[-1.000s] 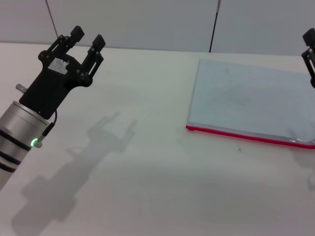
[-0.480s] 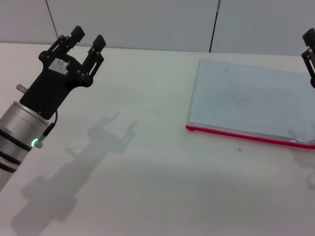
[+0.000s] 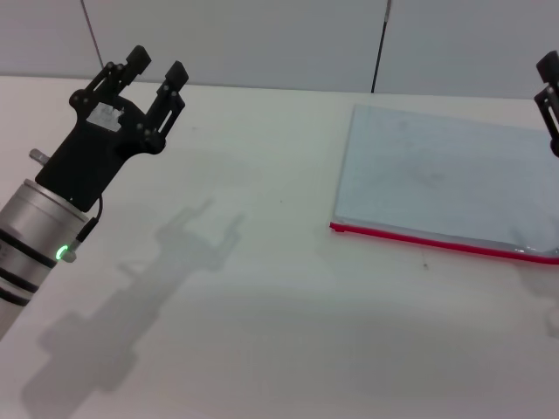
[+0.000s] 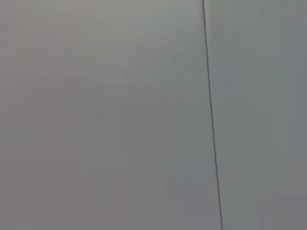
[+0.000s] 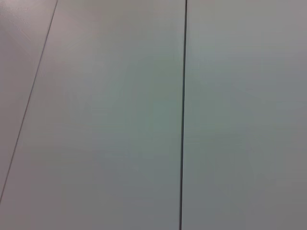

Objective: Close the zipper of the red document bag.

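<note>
At the right edge of the head view, the red document bag (image 3: 441, 179) and its zipper (image 3: 437, 241) run out of frame, and the slider is too small to find. Only a sliver of the right claw (image 3: 549, 100) shows there, its fingers cut off.

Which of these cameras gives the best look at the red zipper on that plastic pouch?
The head view. There the zipper runs as a bright red strip along the near long edge of the red document bag lying flat on the table. Both wrist views show only plain grey wall panels, with no zipper or bag.
</note>
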Motion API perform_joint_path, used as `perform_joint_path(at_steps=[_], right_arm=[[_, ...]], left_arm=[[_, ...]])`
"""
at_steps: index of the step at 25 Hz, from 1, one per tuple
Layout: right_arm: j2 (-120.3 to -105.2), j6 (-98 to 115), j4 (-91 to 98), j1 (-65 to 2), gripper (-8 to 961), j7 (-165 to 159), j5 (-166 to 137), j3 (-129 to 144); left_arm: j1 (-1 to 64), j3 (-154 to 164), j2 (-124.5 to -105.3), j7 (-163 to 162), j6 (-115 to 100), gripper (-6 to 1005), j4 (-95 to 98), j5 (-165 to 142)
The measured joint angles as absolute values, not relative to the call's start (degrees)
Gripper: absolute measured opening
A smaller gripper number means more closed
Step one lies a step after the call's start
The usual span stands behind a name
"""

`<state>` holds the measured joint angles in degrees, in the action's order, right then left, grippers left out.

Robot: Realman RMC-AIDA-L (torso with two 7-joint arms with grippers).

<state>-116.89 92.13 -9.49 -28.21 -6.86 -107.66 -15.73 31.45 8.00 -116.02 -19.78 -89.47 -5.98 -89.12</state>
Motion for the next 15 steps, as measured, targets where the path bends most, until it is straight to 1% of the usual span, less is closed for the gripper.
perform_joint_path(at_steps=[15], right_arm=[[-116.89, 90.77, -10.02, -28.74, 614, -6.9, -107.66, -15.63]], left_arm=[[31.44, 8.22, -116.02, -19.78, -89.54, 526, -5.97, -89.11]])
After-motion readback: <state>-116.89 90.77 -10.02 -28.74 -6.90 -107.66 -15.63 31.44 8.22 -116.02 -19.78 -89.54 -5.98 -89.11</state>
